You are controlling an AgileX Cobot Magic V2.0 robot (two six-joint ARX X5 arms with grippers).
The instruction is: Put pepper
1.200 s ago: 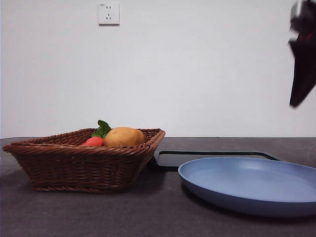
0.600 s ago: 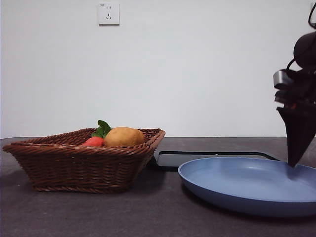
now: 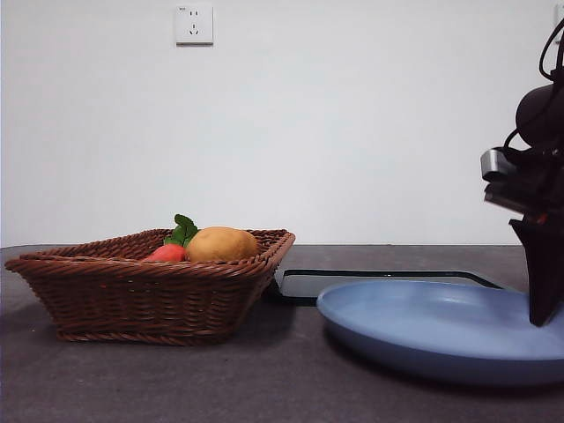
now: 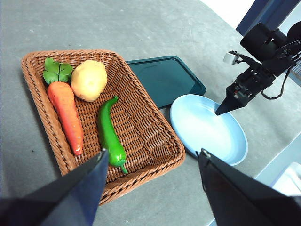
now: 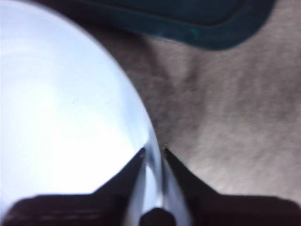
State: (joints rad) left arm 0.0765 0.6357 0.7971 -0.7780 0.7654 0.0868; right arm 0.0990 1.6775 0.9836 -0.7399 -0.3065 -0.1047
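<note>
Woven brown wicker forms a basket [image 4: 155, 136] on the grey desk [image 4: 141, 28]. Inside it lies the pepper [image 4: 109, 135], glossy green, between an orange carrot [image 4: 67, 114] with green leaves and the basket's bare middle. A tan potato [image 4: 89, 80] sits near the pepper's curved tip. From the front the pepper is hidden behind the basket wall [image 3: 132, 295].

Just beside the basket is a dark green tray [image 4: 164, 80], and next to that a pale blue plate [image 4: 207, 127].

The right hand [image 5: 153, 151] is down at the plate's rim, one jaw on each side of the edge and the jaws close together on it; whether they actually press it I cannot tell. It shows as a dark point over the plate [image 3: 544, 300].

The left hand [image 4: 151, 157] hangs high above the basket's near edge, jaws wide apart, holding nothing.
</note>
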